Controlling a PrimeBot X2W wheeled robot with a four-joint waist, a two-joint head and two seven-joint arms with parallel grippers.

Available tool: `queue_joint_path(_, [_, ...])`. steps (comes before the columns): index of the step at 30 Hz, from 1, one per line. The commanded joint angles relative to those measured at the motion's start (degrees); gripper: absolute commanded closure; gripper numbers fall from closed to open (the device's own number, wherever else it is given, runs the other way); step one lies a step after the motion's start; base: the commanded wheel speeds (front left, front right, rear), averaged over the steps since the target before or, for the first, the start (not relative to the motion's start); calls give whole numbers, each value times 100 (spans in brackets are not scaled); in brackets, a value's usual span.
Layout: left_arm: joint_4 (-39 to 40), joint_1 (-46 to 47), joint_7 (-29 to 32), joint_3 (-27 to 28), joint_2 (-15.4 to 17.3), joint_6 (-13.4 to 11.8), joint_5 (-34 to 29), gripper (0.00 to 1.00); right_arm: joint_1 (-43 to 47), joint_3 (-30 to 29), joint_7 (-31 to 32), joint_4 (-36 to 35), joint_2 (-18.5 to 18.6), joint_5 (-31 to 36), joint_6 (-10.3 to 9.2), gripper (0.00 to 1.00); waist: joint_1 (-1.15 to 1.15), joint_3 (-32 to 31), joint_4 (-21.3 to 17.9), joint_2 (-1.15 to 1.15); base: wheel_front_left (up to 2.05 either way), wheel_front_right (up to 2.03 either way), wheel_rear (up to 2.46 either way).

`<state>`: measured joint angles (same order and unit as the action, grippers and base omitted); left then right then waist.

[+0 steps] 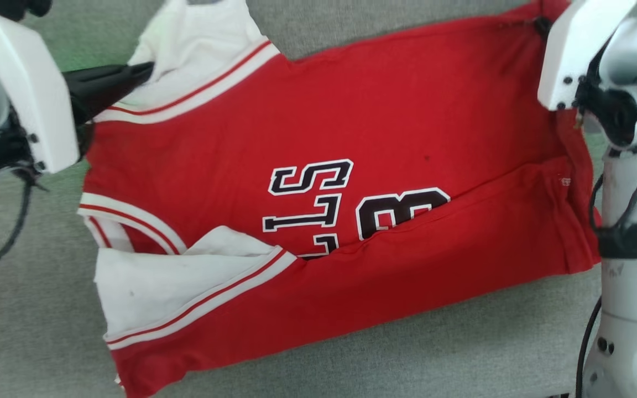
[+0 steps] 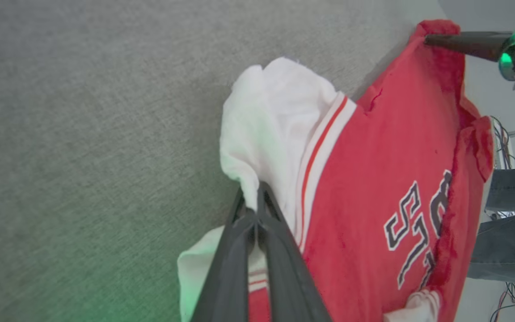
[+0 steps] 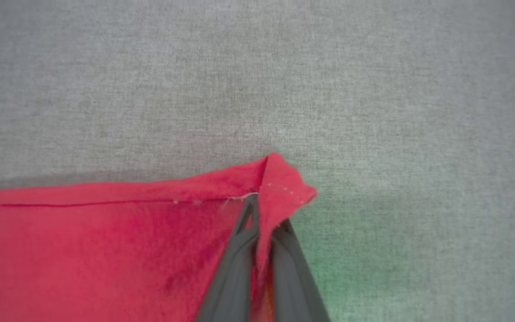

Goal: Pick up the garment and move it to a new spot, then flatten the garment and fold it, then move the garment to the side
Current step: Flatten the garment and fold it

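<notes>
A folded flap [image 1: 451,249] of the garment [image 1: 379,110] covers part of the lettering [image 1: 318,199]; the upper white sleeve [image 1: 197,38] runs past the head view's top edge

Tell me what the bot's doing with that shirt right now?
The robot is mid-fold on a red soft-cloth T-shirt with white sleeves, spread on a grey fabric surface. Its left gripper is shut on the far white short sleeve, and its right gripper is shut on a far red hem corner. The near long edge is folded up over part of the black-and-white chest lettering.
</notes>
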<state>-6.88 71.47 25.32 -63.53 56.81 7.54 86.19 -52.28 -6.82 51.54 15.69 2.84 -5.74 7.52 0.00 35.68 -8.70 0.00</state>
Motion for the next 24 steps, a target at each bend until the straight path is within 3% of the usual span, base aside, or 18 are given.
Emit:
queue_joint_path(1, [-19,-1,-104,-3,-60,-14,55,100,109,-20,-93,-29,11,-18,-7,100,0,-191,52,0,0,0,0])
queue_joint_path(7, [216,-291,-637,-5,-328,-14,247,100,578,20,-141,-286,253,-197,-7,100,0,-905,267,0,0,0,0])
queue_joint_path(16, [1365,-1240,-1656,-298,71,-15,67,100,2123,120,288,-1610,1133,-1142,-6,100,0,-1738,636,0,0,0,0])
queue_joint_path(24, [1746,-2267,-2949,-629,415,-15,-98,100,3547,-239,205,-2443,1221,-1519,-6,100,0,-1884,835,0,0,0,0])
